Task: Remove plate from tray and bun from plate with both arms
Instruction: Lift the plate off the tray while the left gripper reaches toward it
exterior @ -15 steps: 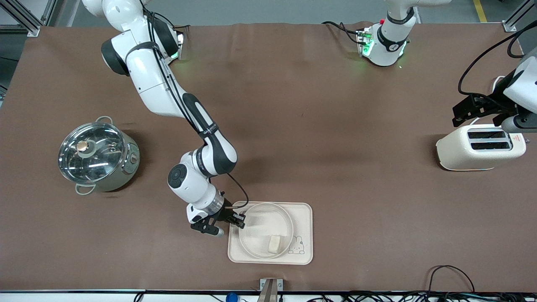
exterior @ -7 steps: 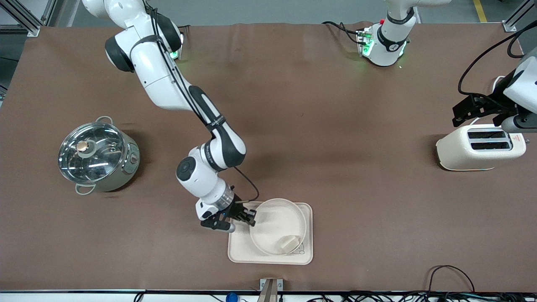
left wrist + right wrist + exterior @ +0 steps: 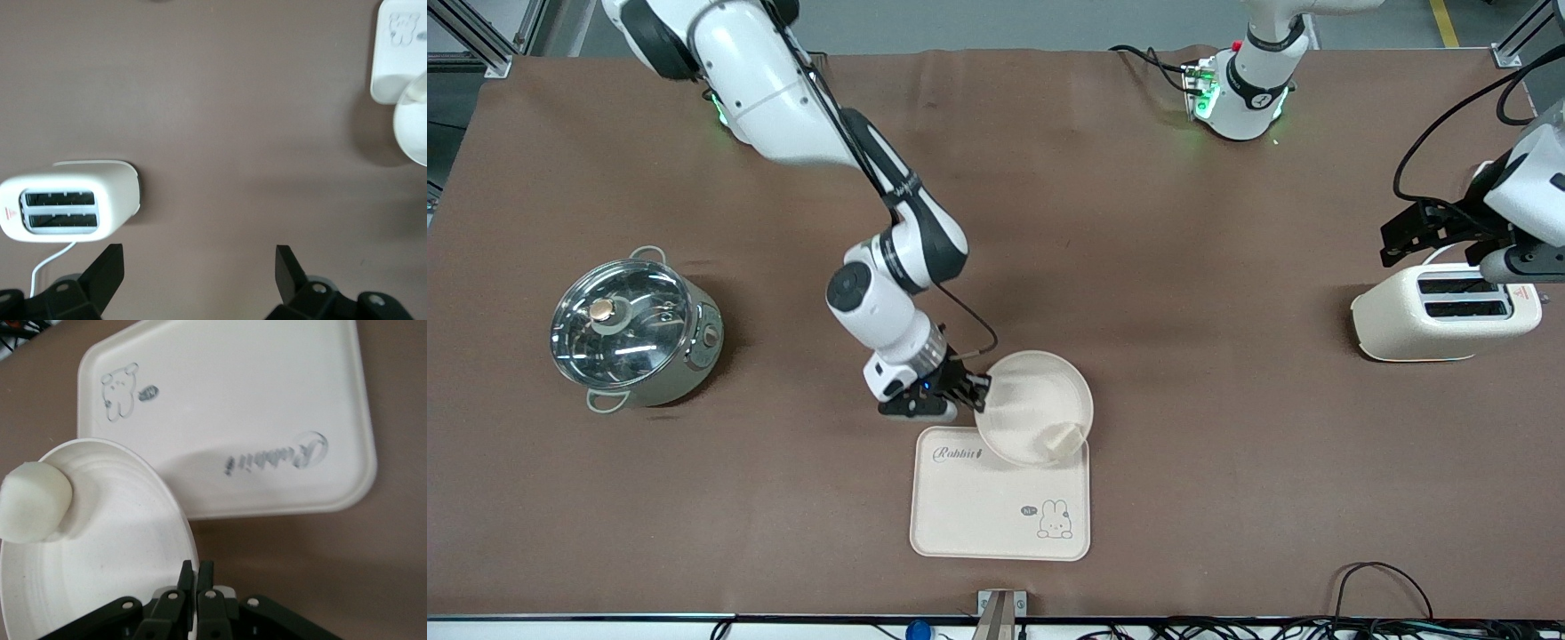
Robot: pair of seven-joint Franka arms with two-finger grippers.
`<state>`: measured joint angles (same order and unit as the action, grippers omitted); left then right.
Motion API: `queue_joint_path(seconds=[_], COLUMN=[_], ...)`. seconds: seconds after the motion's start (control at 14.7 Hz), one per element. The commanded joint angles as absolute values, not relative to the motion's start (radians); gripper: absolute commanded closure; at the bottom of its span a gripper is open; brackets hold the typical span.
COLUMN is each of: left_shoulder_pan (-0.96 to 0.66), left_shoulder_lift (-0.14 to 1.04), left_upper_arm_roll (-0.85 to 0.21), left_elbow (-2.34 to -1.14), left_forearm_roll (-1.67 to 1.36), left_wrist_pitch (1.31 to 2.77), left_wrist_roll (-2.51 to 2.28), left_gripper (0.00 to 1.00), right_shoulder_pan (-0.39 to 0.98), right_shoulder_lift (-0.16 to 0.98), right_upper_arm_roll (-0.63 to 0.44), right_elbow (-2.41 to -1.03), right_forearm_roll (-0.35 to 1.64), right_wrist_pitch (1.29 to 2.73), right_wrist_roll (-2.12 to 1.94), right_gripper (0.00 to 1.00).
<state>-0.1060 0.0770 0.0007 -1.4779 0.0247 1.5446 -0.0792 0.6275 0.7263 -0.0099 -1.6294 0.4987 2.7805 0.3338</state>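
My right gripper (image 3: 975, 392) is shut on the rim of the round cream-white plate (image 3: 1032, 400) and holds it tilted in the air over the tray's edge farthest from the front camera. The pale bun (image 3: 1060, 437) lies in the plate against its lower rim. In the right wrist view the fingers (image 3: 187, 577) pinch the plate's rim (image 3: 120, 547), with the bun (image 3: 33, 501) in the plate. My left gripper (image 3: 1436, 229) is open and empty, up over the toaster (image 3: 1440, 311) at the left arm's end of the table; its fingers (image 3: 110, 267) stand wide apart.
The rectangular cream tray with a rabbit drawing (image 3: 978, 507) lies bare near the front edge; it also shows in the right wrist view (image 3: 233, 407). A steel pot with a glass lid (image 3: 631, 333) stands toward the right arm's end.
My right gripper has lifted the plate with the bun off the tray and carried it away from the front camera, tilting it; the bun slid to the lower rim. The left arm barely moved.
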Motion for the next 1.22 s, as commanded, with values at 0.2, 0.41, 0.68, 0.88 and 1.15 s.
queue_joint_path(seconds=[0.2,0.41,0.68,0.88,1.15], left_shoulder_pan=[-0.117,-0.138,-0.156,-0.237,-0.325], left_shoulder_lift=[0.055,0.070,0.176,0.274,0.406], left_upper_arm_roll=[-0.005,-0.063,-0.216,-0.232,-0.232], left_elbow=[-1.561,-1.634,-1.660,-1.658,-1.651], left_forearm_roll=[-0.093,-0.130,-0.106,-0.065,-0.015], left_wrist_pitch=[1.531,1.638,1.811,1.943,2.113], left_wrist_roll=[-0.159,-0.263,-0.492,-0.595,-0.672], left_gripper=[0.00,0.00,0.00,0.00,0.00], right_shoulder_pan=[0.666,0.670,0.689,0.686,0.680], right_shoulder_lift=[0.541,0.549,0.586,0.610,0.598], right_upper_arm_roll=[0.002,0.005,0.005,0.005,0.003], right_elbow=[-1.985,-1.988,-1.983,-1.950,-1.942], right_forearm_roll=[0.495,0.503,0.506,0.512,0.512], right_wrist_pitch=[2.885,2.918,2.980,2.974,2.968], right_wrist_roll=[0.291,0.299,0.305,0.314,0.345], right_gripper=[1.00,1.00,0.97,0.58,0.00])
